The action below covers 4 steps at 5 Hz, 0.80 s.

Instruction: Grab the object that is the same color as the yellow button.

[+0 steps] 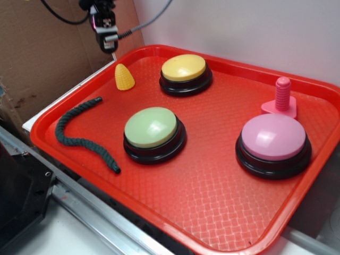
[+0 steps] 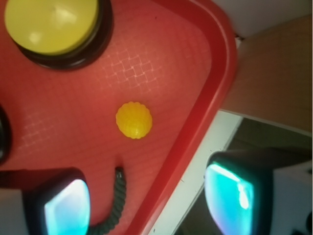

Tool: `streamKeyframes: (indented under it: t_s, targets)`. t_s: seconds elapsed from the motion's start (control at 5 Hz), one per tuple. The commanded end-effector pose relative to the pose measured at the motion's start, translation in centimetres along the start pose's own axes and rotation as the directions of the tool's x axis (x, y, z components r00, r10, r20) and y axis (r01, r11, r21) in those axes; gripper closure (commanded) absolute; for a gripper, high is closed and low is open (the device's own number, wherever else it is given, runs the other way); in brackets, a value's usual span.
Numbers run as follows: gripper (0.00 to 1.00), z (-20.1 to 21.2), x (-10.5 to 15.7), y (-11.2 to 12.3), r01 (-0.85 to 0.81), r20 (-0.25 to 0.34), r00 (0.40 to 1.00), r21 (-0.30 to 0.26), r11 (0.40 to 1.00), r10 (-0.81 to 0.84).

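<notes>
**Yellow corn cone upright at the tray's back-left corner, end effector open above the rim**

The yellow corn-tip cone [image 1: 124,77] stands upright, point up, on the red tray [image 1: 212,212] near its back-left corner, touching nothing. In the wrist view it appears from above as a small bumpy disc [image 2: 134,120] on the tray's textured floor, close to the curved rim.

Just beside it, toward the tray's middle, sits the yellow button [image 1: 184,68] on its black base; the wrist view shows that dome at top left [image 2: 51,24]. In front of the cone lies a dark green twisted rope [image 1: 79,135], curving along the left side, with one end near the cone. A green button [image 1: 151,127] sits centre-left, a pink button [image 1: 273,137] at right, and a pink ridged peg [image 1: 282,95] stands upright behind it.

The end effector [image 1: 106,40] hangs above the tray's back-left rim, apart from the cone. Its two fingers [image 2: 66,208] are spread wide and hold nothing.
</notes>
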<state>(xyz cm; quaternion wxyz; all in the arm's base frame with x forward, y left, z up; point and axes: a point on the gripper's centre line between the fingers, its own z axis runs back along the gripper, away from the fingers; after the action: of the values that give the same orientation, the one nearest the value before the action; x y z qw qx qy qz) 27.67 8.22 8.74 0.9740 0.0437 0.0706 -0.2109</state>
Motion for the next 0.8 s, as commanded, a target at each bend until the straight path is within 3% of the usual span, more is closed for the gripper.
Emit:
streamKeyframes:
  t_s: [0.0, 0.4, 0.6]
  targets:
    - [0.00, -3.0, 1.4, -0.1, -0.014, 0.052, 0.999, 0.048, 0.999, 0.011]
    - [0.00, -6.6, 2.1, -0.8, 0.019, -0.027, 0.999, 0.018, 1.000, -0.018]
    - [0.13, -8.0, 2.2, -1.1, 0.008, -0.050, 0.999, -0.003, 1.000, -0.008]
